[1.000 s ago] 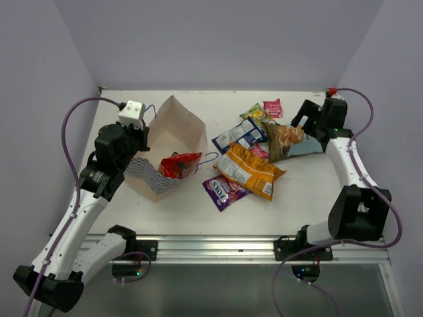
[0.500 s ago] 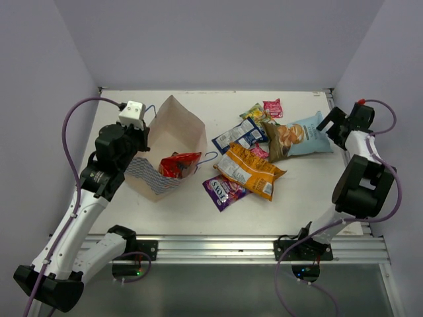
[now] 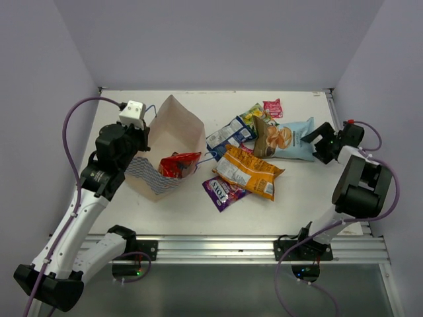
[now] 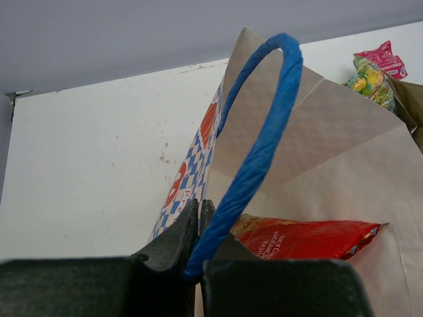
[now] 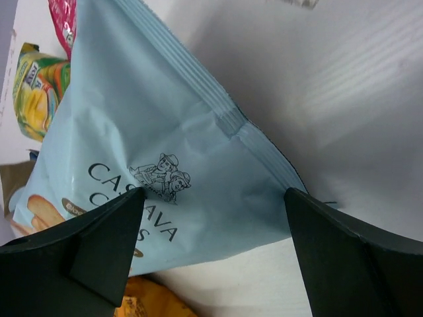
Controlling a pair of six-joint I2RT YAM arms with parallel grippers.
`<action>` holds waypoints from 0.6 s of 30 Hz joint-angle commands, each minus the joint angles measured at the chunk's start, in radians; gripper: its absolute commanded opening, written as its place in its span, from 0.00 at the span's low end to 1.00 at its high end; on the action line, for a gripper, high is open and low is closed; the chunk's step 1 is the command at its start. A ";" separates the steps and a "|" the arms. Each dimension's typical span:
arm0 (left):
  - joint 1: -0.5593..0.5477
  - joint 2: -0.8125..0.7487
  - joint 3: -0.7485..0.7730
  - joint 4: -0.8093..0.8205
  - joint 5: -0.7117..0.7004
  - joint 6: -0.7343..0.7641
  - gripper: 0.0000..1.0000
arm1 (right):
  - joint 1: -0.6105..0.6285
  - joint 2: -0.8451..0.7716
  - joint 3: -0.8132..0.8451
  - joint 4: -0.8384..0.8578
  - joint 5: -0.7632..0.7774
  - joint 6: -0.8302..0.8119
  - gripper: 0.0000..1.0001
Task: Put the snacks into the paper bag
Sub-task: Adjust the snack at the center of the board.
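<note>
I count eight snacks and one paper bag [image 3: 173, 135] on the desk. The bag stands upright toward the left edge, mouth facing up, and one snack, the red cookie bag [image 3: 178, 164], sits in its mouth. My left gripper [image 4: 198, 218] is clenched on the bag's rim by the blue cord handle [image 4: 254, 155], holding the opening up.

The other seven snacks lie outside, in a cluster from the middle of the desk toward the far right corner: one orange chip bag [image 3: 248, 172], one purple pack [image 3: 223, 191] just nearer the front edge, one blue-and-white packet [image 3: 228, 132], one yellow-green pack [image 3: 252, 113], one small pink pack [image 3: 272, 107] nearest the far edge, another beside the orange bag, and one light-blue bag [image 3: 285, 137].

My right gripper [image 5: 215, 218] sits near the right edge with jaws spread wide, straddling the corner of the light-blue bag; I think the fingers aren't pressing it, though the wrist view is tight.
</note>
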 commanded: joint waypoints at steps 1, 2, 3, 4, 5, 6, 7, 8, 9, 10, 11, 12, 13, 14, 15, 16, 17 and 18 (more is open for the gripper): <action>-0.002 0.003 -0.008 0.038 0.009 0.009 0.00 | 0.027 -0.127 -0.085 0.048 -0.050 0.103 0.91; -0.002 0.003 -0.007 0.038 0.008 0.009 0.00 | 0.036 -0.183 -0.100 0.037 -0.034 0.107 0.91; -0.002 0.003 -0.007 0.036 0.005 0.009 0.00 | 0.039 -0.210 -0.134 0.031 -0.018 0.109 0.91; -0.002 0.003 -0.007 0.036 0.002 0.009 0.00 | 0.042 -0.233 -0.151 0.030 -0.017 0.113 0.91; -0.002 0.003 -0.007 0.036 0.000 0.009 0.00 | 0.047 -0.260 -0.165 0.027 -0.020 0.114 0.91; -0.002 0.003 -0.007 0.035 -0.003 0.009 0.00 | 0.050 -0.299 -0.192 0.026 -0.025 0.114 0.91; -0.004 0.006 -0.005 0.036 -0.003 0.009 0.00 | 0.051 -0.317 -0.203 0.027 -0.051 0.107 0.91; -0.002 0.008 -0.007 0.036 0.000 0.009 0.00 | 0.056 -0.333 -0.214 0.026 -0.059 0.101 0.91; -0.002 0.011 -0.005 0.036 0.001 0.009 0.00 | 0.057 -0.359 -0.229 0.024 -0.066 0.092 0.91; -0.002 0.013 -0.004 0.036 0.003 0.009 0.00 | 0.059 -0.368 -0.235 0.035 -0.069 0.075 0.91; -0.002 0.014 -0.004 0.036 0.005 0.007 0.00 | 0.059 -0.377 -0.238 0.034 -0.047 0.065 0.91; -0.002 0.016 -0.002 0.036 0.006 0.007 0.00 | 0.057 -0.386 -0.237 0.034 -0.036 0.057 0.91; -0.002 0.016 -0.003 0.036 0.006 0.006 0.00 | 0.056 -0.388 -0.234 0.035 -0.022 0.046 0.91; -0.002 0.014 -0.002 0.036 0.008 0.006 0.00 | 0.056 -0.386 -0.220 0.038 0.014 0.040 0.92; -0.002 0.014 -0.005 0.039 0.008 0.006 0.00 | 0.056 -0.388 -0.214 0.037 0.041 0.034 0.92; -0.002 0.013 -0.005 0.038 0.008 0.006 0.00 | 0.056 -0.390 -0.209 0.041 0.077 0.028 0.92; -0.002 0.013 -0.005 0.038 0.008 0.006 0.00 | 0.056 -0.394 -0.208 0.047 0.161 0.028 0.93; -0.002 0.008 -0.005 0.038 0.005 0.006 0.00 | 0.056 -0.399 -0.212 0.056 0.205 0.031 0.95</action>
